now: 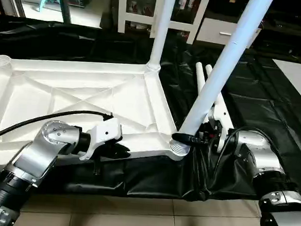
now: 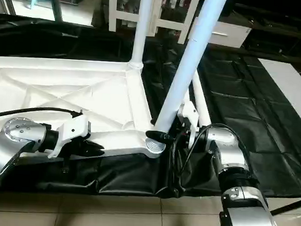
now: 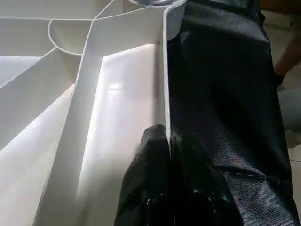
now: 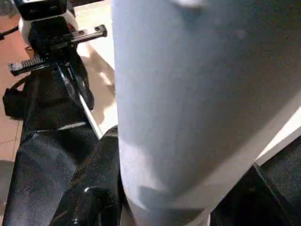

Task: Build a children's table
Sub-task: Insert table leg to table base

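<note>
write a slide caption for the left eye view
Right gripper holds a tilted leg at the tabletop's near corner socket; left gripper pinches its front rim.

No writing, label, brand mark or number can be read anywhere in these views; every visible face is plain or too indistinct

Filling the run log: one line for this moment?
left claw: shut on tabletop rim | right claw: shut on leg at near socket | far leg: upright
</note>
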### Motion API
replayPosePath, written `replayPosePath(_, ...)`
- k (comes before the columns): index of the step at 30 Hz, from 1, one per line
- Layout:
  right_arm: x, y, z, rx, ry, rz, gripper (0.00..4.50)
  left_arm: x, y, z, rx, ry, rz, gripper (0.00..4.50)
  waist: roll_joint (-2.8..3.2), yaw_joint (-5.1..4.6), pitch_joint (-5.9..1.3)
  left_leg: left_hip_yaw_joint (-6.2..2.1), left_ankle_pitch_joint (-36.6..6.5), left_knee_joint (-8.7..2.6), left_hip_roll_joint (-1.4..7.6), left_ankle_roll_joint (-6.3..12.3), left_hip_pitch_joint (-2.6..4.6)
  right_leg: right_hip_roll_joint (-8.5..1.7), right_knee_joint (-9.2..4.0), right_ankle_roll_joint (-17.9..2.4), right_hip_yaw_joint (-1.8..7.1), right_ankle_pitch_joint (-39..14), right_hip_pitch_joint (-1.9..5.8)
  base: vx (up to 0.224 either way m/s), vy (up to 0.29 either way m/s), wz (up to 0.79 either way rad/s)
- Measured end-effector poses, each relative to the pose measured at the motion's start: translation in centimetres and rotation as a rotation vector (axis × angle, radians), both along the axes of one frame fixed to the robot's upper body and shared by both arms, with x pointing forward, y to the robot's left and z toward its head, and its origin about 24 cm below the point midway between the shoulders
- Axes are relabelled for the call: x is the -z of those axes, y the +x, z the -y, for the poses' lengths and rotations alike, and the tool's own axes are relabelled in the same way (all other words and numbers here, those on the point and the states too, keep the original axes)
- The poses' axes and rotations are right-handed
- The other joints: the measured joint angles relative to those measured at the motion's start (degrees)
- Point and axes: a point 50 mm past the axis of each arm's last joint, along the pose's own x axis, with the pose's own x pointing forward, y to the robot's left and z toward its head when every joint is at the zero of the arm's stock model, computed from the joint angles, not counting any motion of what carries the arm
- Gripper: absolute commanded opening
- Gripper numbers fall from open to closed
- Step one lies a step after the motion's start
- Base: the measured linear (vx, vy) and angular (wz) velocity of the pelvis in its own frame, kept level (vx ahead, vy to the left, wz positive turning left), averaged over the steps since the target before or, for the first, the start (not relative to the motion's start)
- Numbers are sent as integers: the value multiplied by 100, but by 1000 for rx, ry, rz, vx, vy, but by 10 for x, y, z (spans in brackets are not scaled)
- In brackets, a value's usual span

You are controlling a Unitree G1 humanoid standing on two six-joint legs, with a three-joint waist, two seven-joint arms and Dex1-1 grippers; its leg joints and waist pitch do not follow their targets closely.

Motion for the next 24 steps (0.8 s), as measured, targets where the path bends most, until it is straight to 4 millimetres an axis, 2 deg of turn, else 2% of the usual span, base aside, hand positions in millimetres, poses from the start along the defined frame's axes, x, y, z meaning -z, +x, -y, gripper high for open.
replayPosePath(4, 1, -1, 1, -9, -9, 10, 189, 2, 0, 0, 4, 0, -5, 0, 25, 0, -36, 0, 0, -7, 1, 0, -3, 2, 0, 0, 1, 0, 0, 0, 0, 0)
replayPosePath(13, 6, 1, -5, 50, 4, -4, 189, 3, 1, -1, -40, -8, -31, 0, 8, -14, -65, -3, 0, -5, 11, -2, 1, 13, -8, 53, 0, -31, 10, 0, 0, 0)
replayPosePath(17, 11, 5, -17, 141, 22, -6, 189, 6, 4, 1, -146, -22, -61, 0, 12, -39, -65, -16, 0, -9, 15, -3, 5, 22, -48, 65, -8, -38, 20, -15, 1, -1)
replayPosePath(20, 14, 11, -26, 269, 19, 12, 189, 10, 8, 6, -263, -36, -75, 0, 41, -117, -46, -39, 0, 7, 13, -2, 27, 19, -88, 175, -27, -119, 4, -86, 17, -8)
replayPosePath(22, 14, 21, -33, 447, -5, 41, 189, 14, 11, 23, -368, -83, -102, 0, 78, -200, -20, -84, -1, 13, 8, -1, 39, 10, -188, 199, -90, -149, 27, -93, 51, -19)
replayPosePath(24, 13, 29, -36, 576, -20, 51, 189, 16, 10, 40, -431, -118, -126, 0, 149, -273, 46, -176, -2, 4, 9, 1, 31, -2, -338, 203, -246, -191, 103, -43, 35, -10)
